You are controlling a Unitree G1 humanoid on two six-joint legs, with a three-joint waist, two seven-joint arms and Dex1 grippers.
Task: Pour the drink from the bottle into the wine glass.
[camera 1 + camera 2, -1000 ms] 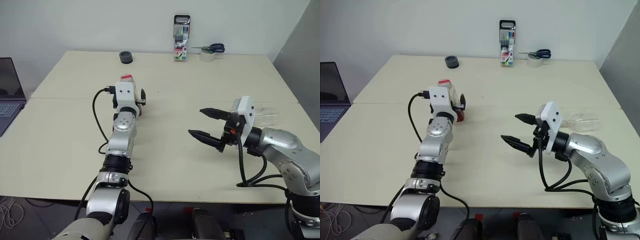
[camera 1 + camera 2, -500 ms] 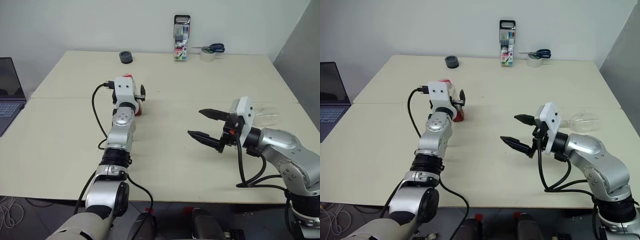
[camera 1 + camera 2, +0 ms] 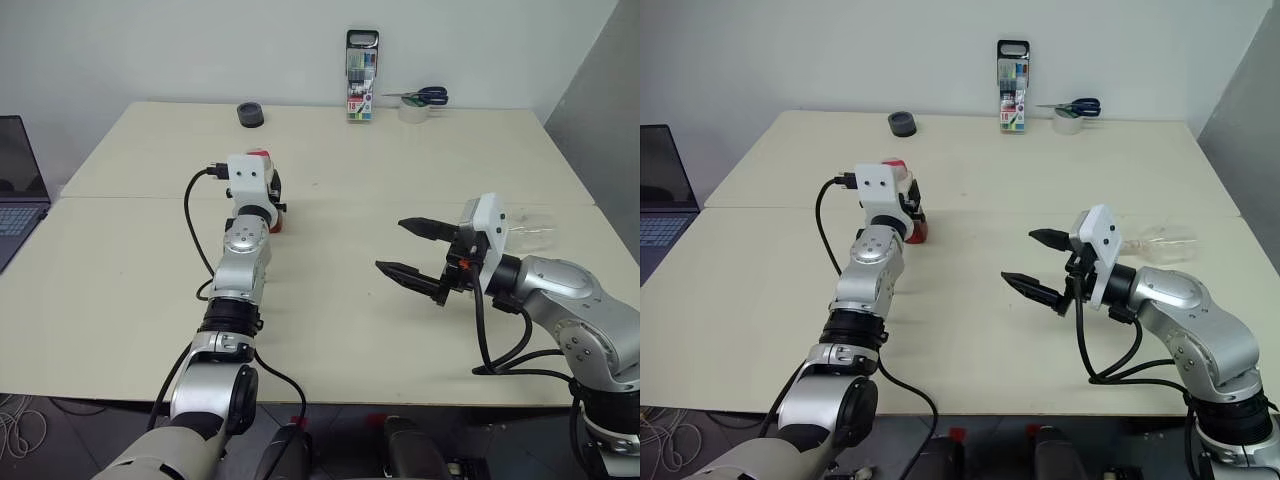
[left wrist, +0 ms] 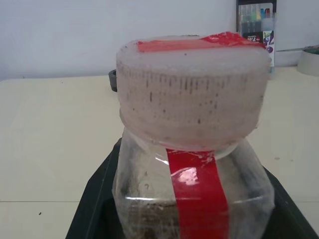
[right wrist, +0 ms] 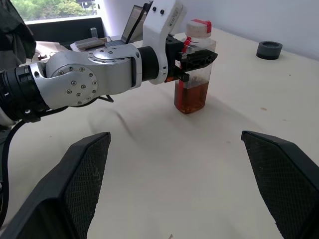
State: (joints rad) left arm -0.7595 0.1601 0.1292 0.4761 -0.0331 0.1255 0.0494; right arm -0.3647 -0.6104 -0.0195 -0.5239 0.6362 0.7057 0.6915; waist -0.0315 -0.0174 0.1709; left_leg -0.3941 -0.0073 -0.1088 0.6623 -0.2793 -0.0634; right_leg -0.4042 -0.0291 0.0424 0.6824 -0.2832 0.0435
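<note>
Item 1, left of centre in the head view: small clear plastic bottle (image 5: 193,69) with whitish cap, red label strip and amber-brown drink (image 5: 191,97) filling its lower part. It stands upright on the beige table (image 3: 340,330). The left gripper (image 3: 911,207) has its black fingers (image 5: 198,58) pressed against the bottle's sides, just under the cap.

Item 2, right of centre: right gripper (image 3: 408,247), its two black fingers spread wide, holding nothing, hanging above bare tabletop, well apart from the bottle.

Item 3, right edge, behind the right arm: clear colourless wine glass (image 3: 1168,240), seemingly lying on its side on the table; its stance is hard to tell.

Step in hand, by judgement: securing the bottle, cap on. Next move likely calls for lifting the bottle clear, removing the cap, and getting the glass upright and within reach before any tilt.
</note>
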